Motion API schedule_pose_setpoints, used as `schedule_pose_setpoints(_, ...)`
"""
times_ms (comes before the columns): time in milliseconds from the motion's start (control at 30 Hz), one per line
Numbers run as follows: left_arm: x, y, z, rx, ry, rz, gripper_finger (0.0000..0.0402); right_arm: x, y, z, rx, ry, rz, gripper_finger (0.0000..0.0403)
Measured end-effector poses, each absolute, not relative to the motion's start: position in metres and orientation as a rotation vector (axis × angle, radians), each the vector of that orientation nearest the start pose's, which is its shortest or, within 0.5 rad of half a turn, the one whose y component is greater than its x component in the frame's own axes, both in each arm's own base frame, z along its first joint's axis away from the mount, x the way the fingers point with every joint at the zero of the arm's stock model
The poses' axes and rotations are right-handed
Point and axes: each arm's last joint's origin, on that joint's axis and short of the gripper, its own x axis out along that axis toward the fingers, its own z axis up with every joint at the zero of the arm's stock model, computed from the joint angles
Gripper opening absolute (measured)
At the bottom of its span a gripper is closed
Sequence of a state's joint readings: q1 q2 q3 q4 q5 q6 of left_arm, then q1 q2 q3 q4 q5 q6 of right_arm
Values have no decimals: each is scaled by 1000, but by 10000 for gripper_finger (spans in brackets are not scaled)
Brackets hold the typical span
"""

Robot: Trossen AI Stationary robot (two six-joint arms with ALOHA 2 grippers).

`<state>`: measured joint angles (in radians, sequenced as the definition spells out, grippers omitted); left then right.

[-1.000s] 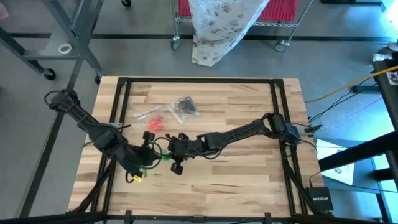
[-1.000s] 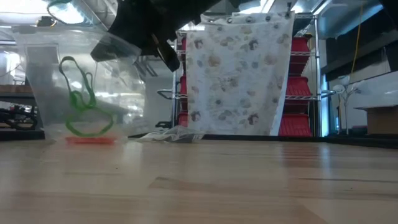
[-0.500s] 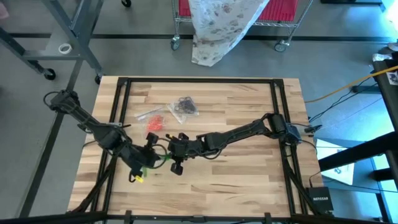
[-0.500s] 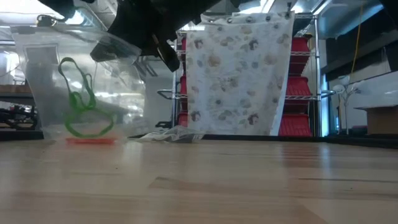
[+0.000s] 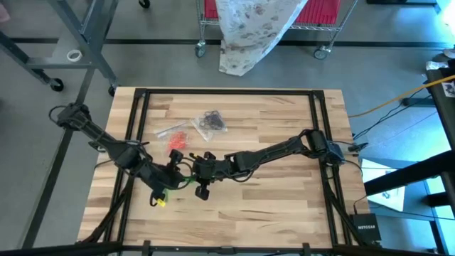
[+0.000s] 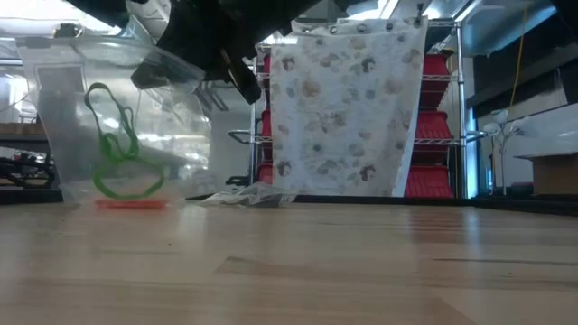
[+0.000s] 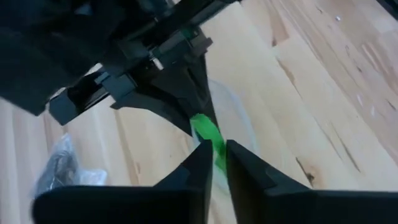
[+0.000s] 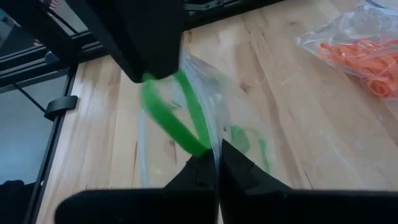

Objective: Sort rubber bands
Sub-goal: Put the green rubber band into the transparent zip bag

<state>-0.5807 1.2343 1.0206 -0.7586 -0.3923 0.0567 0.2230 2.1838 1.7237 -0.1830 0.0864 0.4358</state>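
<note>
The left gripper point(image 7: 216, 163) has its fingers only a little apart, with a green band point(image 7: 210, 138) between the tips. Just beside it, the right gripper point(image 8: 216, 163) is closed on the edge of a clear bag point(image 8: 239, 121); more green bands lie inside the bag.

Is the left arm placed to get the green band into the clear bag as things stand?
Probably yes: the left gripper pinches a green band right at the mouth of the clear bag, which the right gripper holds up.
</note>
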Motion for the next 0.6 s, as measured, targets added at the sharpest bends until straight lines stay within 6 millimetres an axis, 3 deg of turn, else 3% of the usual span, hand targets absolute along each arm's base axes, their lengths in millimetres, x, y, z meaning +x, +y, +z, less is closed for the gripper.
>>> schedule_pose_setpoints(333,210,-116,297,370,841,-121,129,484,107,207,304,652,-3,0)
schedule_pose_setpoints(467,204,-121,314,215,853,-70,140,484,107,207,303,652,-2,0)
schedule_pose_setpoints(600,199,-126,319,88,855,-29,137,484,107,206,303,652,-2,0)
